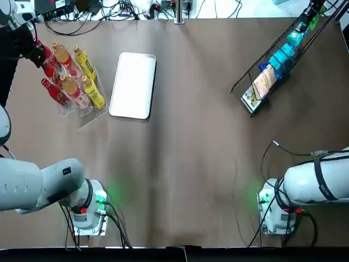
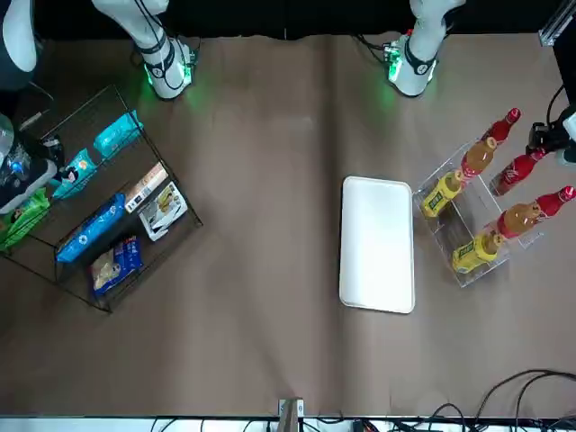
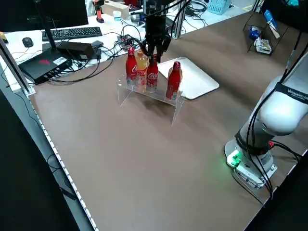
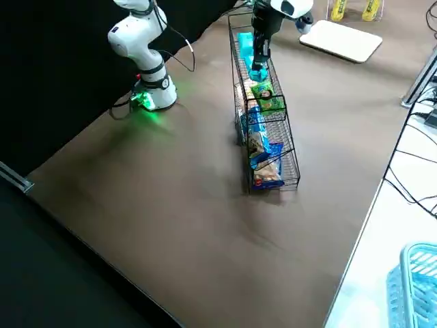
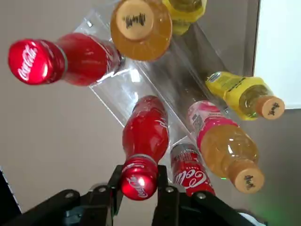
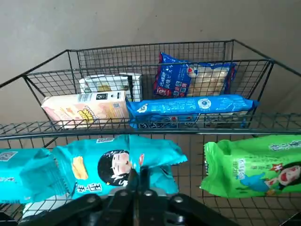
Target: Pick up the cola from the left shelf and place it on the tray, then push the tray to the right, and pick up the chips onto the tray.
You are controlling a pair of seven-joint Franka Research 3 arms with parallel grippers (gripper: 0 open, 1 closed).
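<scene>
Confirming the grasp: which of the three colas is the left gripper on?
The middle cola in the row: left gripper closed around its cap; both neighbours untouched.

Glossy cola bottle (image 5: 145, 136), prob. plastic tray (image 1: 133, 84)

Tray (image 1: 132, 84) just right of bottle shelf (image 1: 87, 117); snack rack (image 2: 85, 121) far right.
</scene>
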